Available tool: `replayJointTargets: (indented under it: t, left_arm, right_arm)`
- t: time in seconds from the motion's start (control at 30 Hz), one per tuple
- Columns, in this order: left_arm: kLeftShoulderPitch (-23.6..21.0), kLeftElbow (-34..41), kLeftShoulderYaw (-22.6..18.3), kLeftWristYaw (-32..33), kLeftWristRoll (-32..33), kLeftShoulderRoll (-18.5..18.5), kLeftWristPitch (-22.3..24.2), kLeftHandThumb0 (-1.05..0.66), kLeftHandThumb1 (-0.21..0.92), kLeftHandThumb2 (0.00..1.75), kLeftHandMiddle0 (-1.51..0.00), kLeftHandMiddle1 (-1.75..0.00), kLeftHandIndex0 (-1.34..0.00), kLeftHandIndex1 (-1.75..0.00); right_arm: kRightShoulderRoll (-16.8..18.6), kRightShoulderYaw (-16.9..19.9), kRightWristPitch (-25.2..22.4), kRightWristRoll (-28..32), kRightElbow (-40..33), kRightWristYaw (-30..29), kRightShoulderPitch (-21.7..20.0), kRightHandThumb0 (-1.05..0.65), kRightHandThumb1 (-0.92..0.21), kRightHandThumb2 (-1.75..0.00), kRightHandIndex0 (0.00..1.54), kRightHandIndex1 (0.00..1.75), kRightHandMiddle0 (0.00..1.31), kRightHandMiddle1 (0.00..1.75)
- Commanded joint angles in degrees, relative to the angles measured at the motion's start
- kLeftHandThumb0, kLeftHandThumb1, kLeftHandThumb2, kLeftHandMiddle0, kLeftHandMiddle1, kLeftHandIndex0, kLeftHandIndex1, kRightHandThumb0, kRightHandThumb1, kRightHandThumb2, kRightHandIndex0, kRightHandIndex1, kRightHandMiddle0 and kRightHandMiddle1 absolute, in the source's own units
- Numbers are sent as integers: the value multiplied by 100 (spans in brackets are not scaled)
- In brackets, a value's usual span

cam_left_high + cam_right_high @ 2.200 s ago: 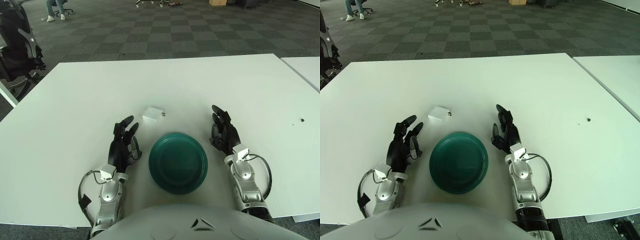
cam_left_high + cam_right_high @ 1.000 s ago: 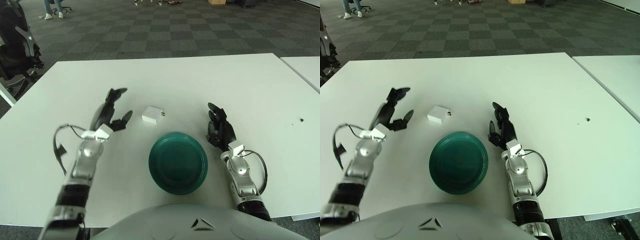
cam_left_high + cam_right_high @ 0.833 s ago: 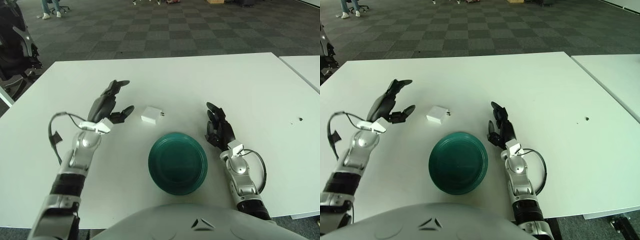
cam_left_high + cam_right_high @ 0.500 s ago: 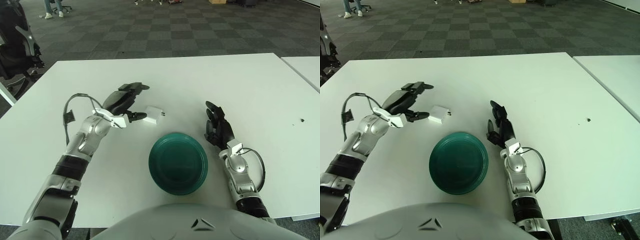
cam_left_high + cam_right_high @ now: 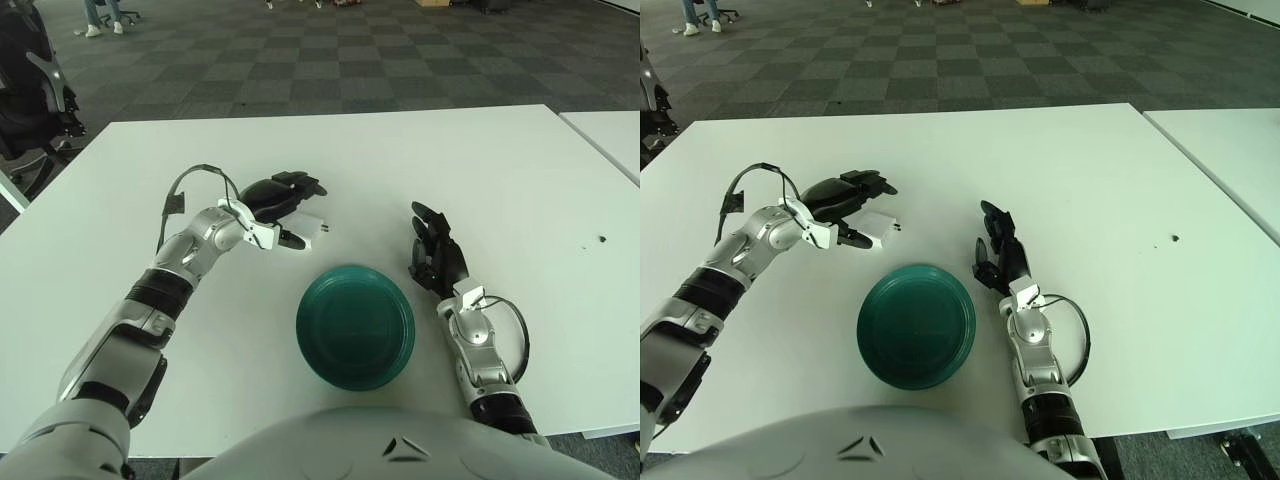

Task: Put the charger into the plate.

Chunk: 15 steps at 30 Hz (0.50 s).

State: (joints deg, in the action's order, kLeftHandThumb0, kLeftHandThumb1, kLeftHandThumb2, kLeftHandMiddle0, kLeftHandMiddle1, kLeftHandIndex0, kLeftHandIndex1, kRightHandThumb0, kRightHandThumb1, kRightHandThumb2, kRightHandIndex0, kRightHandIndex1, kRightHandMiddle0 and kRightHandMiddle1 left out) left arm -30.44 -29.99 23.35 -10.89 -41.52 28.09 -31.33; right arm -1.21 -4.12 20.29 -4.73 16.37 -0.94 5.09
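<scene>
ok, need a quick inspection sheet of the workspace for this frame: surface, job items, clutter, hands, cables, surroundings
Surface: white table, a second white table abutting on the robot's right.
Job's things: white charger lying on the table, not in the plate; green plate near the front edge, nothing in it.
Clutter: one small dark speck on the table's right side.
Hands: left robot hand over the charger, fingers spread, grasp not closed; right robot hand held above the table right of the plate, fingers relaxed.
Cables: black loops at the left wrist and right wrist.
Surroundings: checkered carpet; black chair far left; a seated person's legs at the back.
</scene>
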Motion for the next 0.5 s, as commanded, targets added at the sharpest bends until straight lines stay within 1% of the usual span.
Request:
replayJointTargets:
  t: [0.0, 0.13, 0.3, 0.47]
  left_arm:
    - [-331, -523, 226, 116, -164, -5, -179, -105, 92, 39, -12, -6, 0, -92]
    - [-490, -754, 332, 22, -136, -19, -262, -105, 92, 40, -12, -5, 0, -95]
    - [-677, -931, 474, -182, -132, -95, -175, -105, 92, 41, -11, -4, 0, -99]
    - [-819, -1099, 610, -246, -202, -144, -134, -105, 92, 41, -11, -3, 0, -111]
  right_arm:
    - [134, -183, -458, -156, 734, -70, 628, -86, -92, -90, 23, 3, 0, 59]
    - [175, -208, -477, -202, 687, -150, 669, -86, -92, -91, 24, 3, 0, 59]
    - [232, -228, -433, -182, 669, -224, 700, -85, -92, -91, 27, 5, 0, 61]
    - [245, -250, -286, -141, 693, -195, 700, -84, -92, -92, 28, 5, 0, 63]
